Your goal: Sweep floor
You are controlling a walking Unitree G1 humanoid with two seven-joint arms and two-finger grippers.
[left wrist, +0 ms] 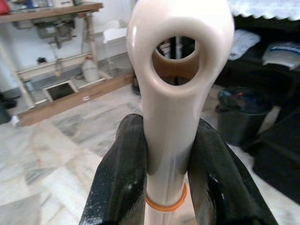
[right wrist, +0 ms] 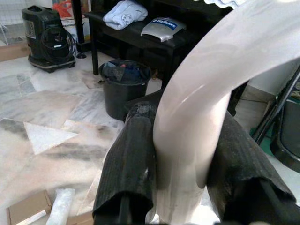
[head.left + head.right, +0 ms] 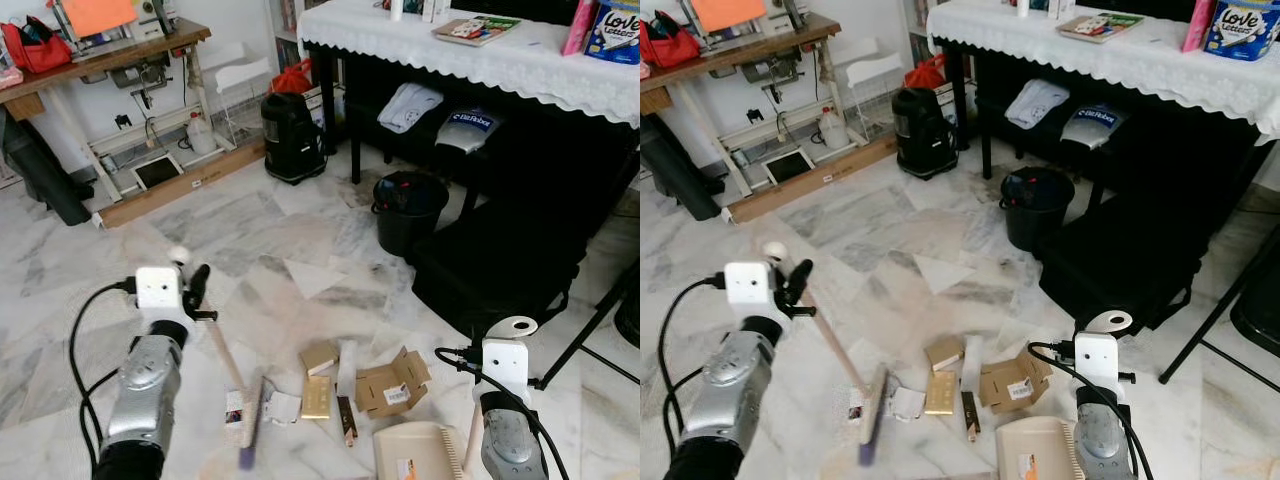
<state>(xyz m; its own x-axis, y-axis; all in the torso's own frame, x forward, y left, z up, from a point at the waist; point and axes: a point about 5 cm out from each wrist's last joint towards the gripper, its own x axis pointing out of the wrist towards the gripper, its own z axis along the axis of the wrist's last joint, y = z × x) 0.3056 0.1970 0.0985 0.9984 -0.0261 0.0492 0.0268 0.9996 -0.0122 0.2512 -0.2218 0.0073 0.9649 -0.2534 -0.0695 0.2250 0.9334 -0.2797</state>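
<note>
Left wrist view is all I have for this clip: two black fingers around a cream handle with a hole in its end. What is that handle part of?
Observer: A broom. The left gripper is shut on the top of its handle, and the head rests on the marble floor.
Operator: Is there anything to sweep?
Observer: Yes. Beside the head lie a torn cardboard box, a gold packet and paper scraps.
Operator: What is the other arm doing?
Observer: The right gripper is shut on the cream handle of a dustpan, whose pan sits on the floor next to the cardboard.
Operator: Any bin nearby?
Observer: A black bucket stands farther ahead, by the table with the white cloth.
</note>
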